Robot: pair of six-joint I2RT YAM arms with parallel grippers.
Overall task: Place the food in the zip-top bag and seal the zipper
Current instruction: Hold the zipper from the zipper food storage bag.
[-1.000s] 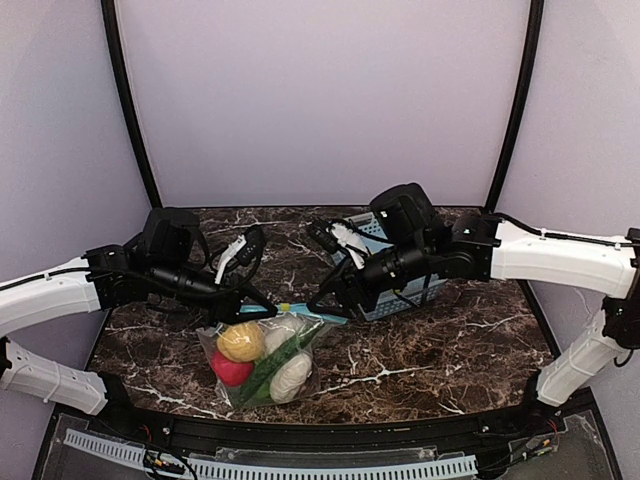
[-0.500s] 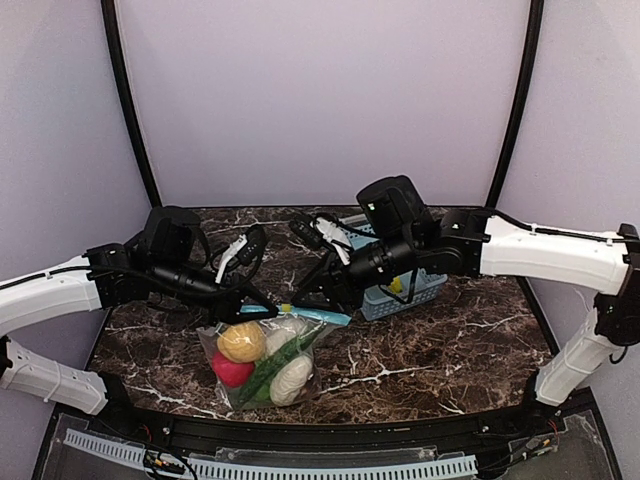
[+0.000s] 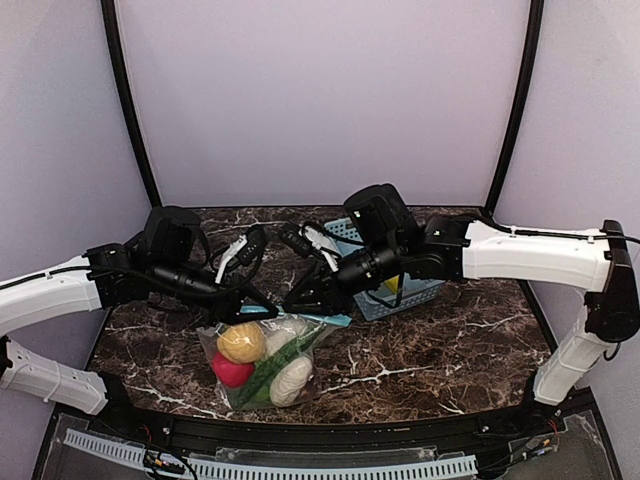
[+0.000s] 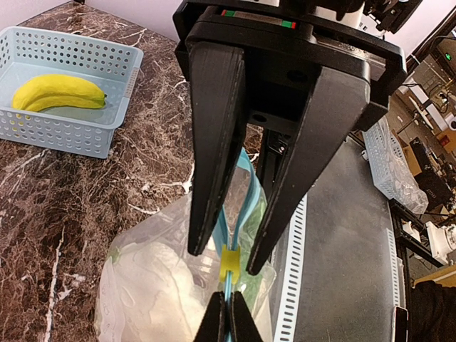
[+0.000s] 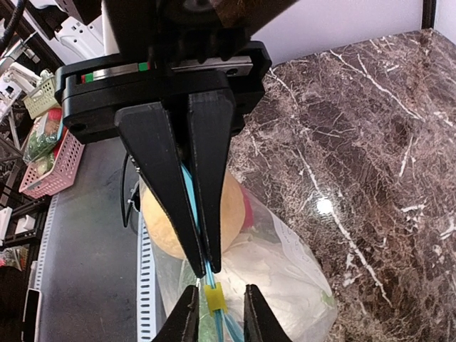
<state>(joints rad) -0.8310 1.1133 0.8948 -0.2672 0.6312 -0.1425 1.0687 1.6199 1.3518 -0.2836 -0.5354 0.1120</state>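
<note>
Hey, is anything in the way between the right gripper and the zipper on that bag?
Nothing visible. The right gripper is open, its fingers straddling the zipper at the yellow slider, with only small gaps on either side. The left gripper is shut on the zipper just beyond the slider, not between them.

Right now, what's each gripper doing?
Left gripper: shut on the zipper.
Right gripper: open, straddling the yellow slider, not clamped.
</note>
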